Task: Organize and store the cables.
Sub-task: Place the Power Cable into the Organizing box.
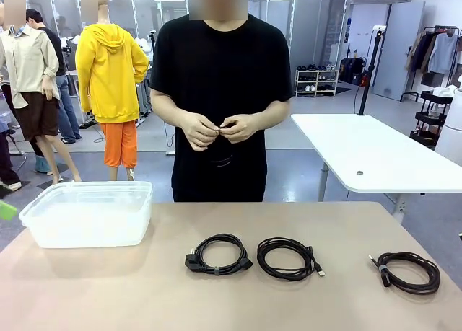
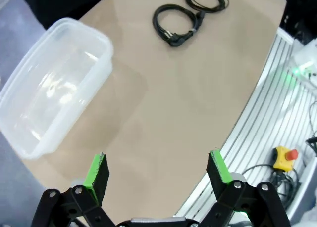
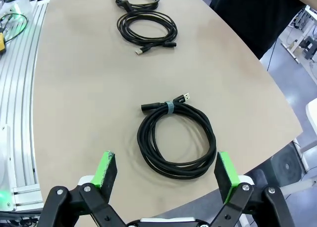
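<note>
1. Left gripper (image 2: 158, 170) and right gripper (image 3: 166, 172) hover with jaws spread and empty above the beige table (image 1: 144, 295).
2. Rightmost black coiled cable (image 3: 148, 138) lies just beyond the right gripper.
3. Middle black coiled cable (image 1: 289, 241) and left black coiled cable (image 1: 193, 260) lie side by side mid-table.
4. Clear rectangular plastic tub (image 1: 88, 214) stands at far left.
5. Person's hands (image 1: 220, 129) meet.

**A:** What is the worktop (image 1: 303, 230) like?

**B:** Light brown and smooth, with a rounded edge on the person's side.

**A:** What lies on it?

**B:** A clear, open-topped plastic tub (image 1: 88, 214) stands upright at the robot's left, near the far edge. Nearer the robot there is a row. The first cable (image 1: 219, 254) is near the middle, the second cable (image 1: 289, 258) is just beside it, and the third cable (image 1: 408, 271) is well apart to the right.

**A:** How do they lie?

**B:** All are black, wound in flat round coils, none touching another.
</note>
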Motion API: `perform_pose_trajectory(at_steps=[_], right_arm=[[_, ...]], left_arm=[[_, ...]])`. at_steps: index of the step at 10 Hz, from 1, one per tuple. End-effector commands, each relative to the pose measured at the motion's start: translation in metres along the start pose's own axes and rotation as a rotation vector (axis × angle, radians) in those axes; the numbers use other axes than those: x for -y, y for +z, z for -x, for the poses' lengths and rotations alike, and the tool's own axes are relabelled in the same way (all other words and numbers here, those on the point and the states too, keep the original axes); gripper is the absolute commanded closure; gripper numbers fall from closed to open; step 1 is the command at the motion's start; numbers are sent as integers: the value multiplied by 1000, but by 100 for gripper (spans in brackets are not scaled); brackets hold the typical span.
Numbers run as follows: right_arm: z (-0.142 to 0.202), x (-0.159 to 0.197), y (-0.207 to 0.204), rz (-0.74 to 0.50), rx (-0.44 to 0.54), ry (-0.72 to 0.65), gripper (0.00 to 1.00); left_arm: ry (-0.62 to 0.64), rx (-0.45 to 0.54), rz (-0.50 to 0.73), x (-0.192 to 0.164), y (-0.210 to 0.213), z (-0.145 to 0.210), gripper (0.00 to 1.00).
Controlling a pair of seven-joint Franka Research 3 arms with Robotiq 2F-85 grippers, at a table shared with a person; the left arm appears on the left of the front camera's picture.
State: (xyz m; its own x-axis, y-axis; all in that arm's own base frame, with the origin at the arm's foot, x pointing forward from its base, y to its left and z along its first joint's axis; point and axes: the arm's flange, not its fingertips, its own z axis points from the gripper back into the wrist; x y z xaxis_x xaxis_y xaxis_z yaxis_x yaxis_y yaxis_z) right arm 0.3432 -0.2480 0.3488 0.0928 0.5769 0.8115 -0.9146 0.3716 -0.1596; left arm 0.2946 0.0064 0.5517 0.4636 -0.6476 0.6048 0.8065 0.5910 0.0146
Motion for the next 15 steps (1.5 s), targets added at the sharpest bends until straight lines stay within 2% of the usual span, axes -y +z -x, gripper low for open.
perform_pose_trajectory(at_steps=[1, 3, 7, 8, 10, 11, 15], right_arm=[[-4, -4, 0, -7, -18, -13, 0], [-4, -4, 0, -7, -18, -13, 0], [-4, -4, 0, -7, -18, -13, 0], [-4, -4, 0, -7, -18, -13, 0], [-4, -4, 0, -7, -18, -13, 0], [-4, -4, 0, -7, -18, -13, 0], [-4, -4, 0, -7, -18, -13, 0]], left_arm=[[-103, -80, -42, 34, -58, -27, 0], [-266, -135, -76, 69, -109, -73, 0], [-557, -294, -65, 125, -221, -121, 0], [-578, -312, -24, 132, -237, -130, 0], [-560, -307, 13, 132, -247, -142, 0], [-596, -318, 7, 142, -243, -118, 0], [-596, -318, 7, 142, -243, -118, 0]])
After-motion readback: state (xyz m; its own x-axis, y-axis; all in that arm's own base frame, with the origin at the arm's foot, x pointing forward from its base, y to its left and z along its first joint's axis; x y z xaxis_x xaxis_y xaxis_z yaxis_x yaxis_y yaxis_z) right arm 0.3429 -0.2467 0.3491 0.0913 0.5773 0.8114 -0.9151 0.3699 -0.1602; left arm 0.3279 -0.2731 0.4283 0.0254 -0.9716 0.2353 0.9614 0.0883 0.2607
